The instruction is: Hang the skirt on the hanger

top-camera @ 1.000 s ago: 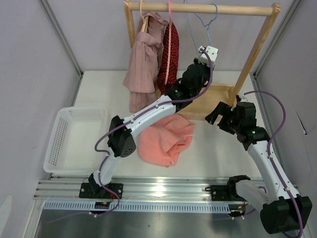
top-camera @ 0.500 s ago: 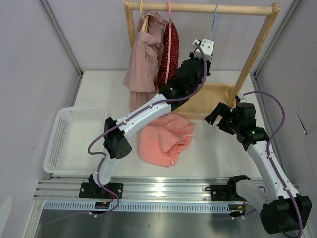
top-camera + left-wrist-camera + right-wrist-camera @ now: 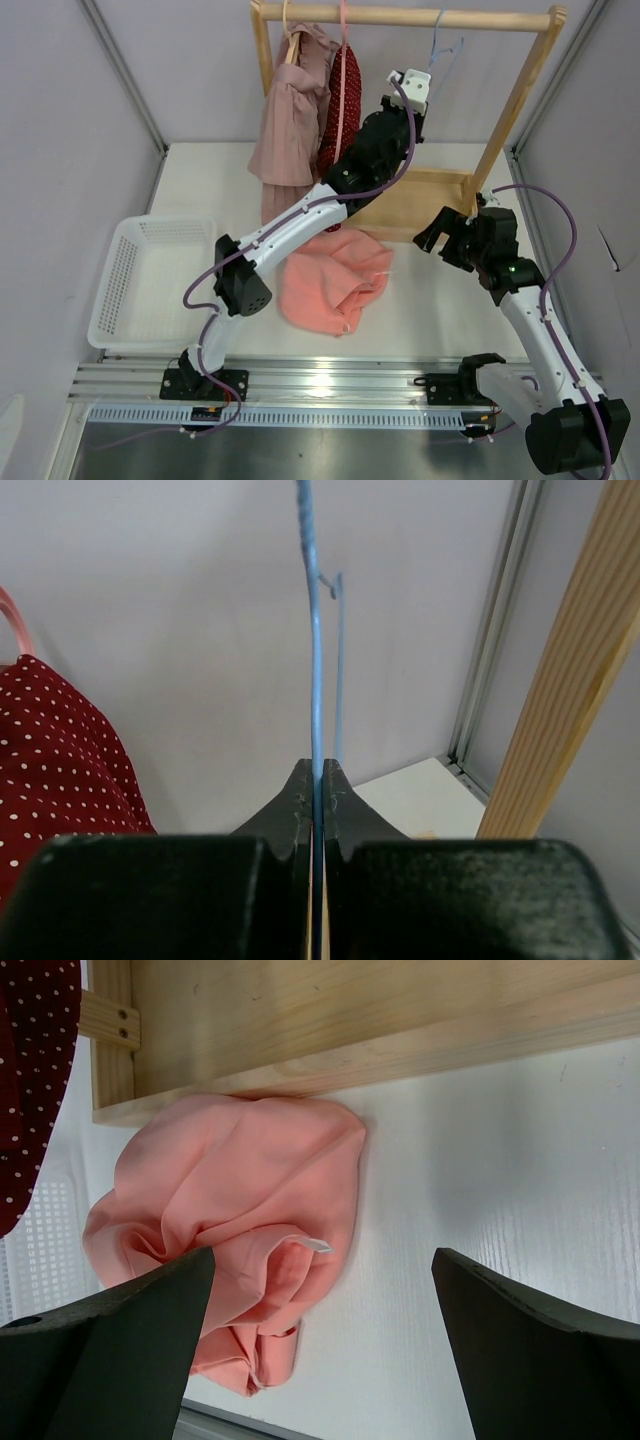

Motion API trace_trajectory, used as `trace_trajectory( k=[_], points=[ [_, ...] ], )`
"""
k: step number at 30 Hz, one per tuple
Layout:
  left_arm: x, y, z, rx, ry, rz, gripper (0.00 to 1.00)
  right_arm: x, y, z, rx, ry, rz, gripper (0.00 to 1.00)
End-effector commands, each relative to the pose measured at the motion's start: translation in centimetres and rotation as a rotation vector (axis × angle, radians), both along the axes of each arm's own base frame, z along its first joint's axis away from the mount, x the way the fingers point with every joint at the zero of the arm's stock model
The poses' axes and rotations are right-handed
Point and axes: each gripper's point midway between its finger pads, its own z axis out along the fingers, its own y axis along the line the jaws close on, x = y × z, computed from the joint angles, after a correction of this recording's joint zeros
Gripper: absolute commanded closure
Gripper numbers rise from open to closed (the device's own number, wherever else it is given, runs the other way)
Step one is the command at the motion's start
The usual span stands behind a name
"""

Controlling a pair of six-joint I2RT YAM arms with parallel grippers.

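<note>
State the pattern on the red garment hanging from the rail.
Small white dots on the garment; clearest in left wrist view.

This is a robotics lab test cell. Plain pale grey panel walls (image 3: 60, 150) framed by slim aluminium struts (image 3: 125, 80) box in a white tabletop (image 3: 440, 320). At 6 o'clock a ribbed aluminium rail (image 3: 330, 378) carries bolted black arm bases (image 3: 205, 383) trailing purple cables (image 3: 576, 235). The props are a bare pinewood clothes rack (image 3: 480, 19) at 12 o'clock and a white plastic lattice basket (image 3: 118, 275) at 9 o'clock.
</note>
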Motion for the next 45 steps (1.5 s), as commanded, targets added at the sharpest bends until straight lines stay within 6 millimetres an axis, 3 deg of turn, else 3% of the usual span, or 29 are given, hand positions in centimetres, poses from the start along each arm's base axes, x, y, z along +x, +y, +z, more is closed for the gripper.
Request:
trace_trajectory(
  k=[1, 7, 10, 16, 20, 21, 23, 24, 31, 35, 39, 43, 44, 45],
  points=[
    [0.4, 0.6, 1.8, -0.031, -0.041, -0.027, 0.99, 0.0, -0.2, 0.9, -0.006, -0.041, 0.005, 0.01],
    [-0.7, 0.7, 5.1, -0.038, -0.148, -0.075, 1.0, 0.1, -0.1, 1.1, 0.0, -0.049, 0.01, 0.01],
    [-1.6, 1.5, 7.5, -0.062, -0.205, -0.079, 1.0, 0.2, 0.0, 1.1, -0.001, -0.051, 0.012, 0.01],
    [-2.7, 2.8, 10.3, -0.074, -0.254, -0.081, 1.0, 0.4, 0.0, 0.9, 0.0, -0.048, 0.013, 0.01],
    [-3.4, 3.4, 10.1, -0.047, -0.238, -0.087, 1.0, 0.4, 0.0, 0.8, -0.002, -0.047, 0.012, 0.01],
    [-3.3, 3.3, 9.1, -0.025, -0.223, -0.09, 1.0, 0.4, 0.0, 0.9, -0.001, -0.052, 0.012, 0.01],
    [-4.2, 4.1, 10.3, -0.055, -0.258, -0.097, 1.0, 0.4, 0.0, 0.9, -0.003, -0.054, 0.014, 0.01],
    [-4.5, 4.3, 8.7, -0.03, -0.244, -0.103, 1.0, 0.4, 0.0, 1.0, -0.004, -0.057, 0.013, 0.01],
    [-6.0, 5.4, 10.3, -0.053, -0.292, -0.128, 1.0, 0.5, 0.0, 0.9, -0.003, -0.056, 0.014, 0.01],
    [-6.3, 5.5, 10.1, -0.034, -0.284, -0.144, 1.0, 0.5, 0.0, 0.9, -0.009, -0.055, 0.018, 0.01],
    [-7.6, 5.5, 8.5, 0.023, -0.233, -0.214, 1.0, 0.3, -0.3, 1.1, -0.019, -0.06, 0.01, 0.01],
    [-10.6, 6.7, 5.7, 0.096, -0.107, -0.318, 1.0, -0.2, -0.6, 1.3, -0.038, -0.056, 0.01, 0.02],
    [-12.7, 8.5, 7.6, 0.049, -0.11, -0.341, 1.0, -0.4, -0.6, 1.2, -0.041, -0.054, 0.012, 0.02],
    [-13.1, 8.4, 3.7, 0.096, -0.036, -0.361, 1.0, -0.6, -0.6, 1.0, -0.041, -0.048, 0.017, 0.02]
  ],
)
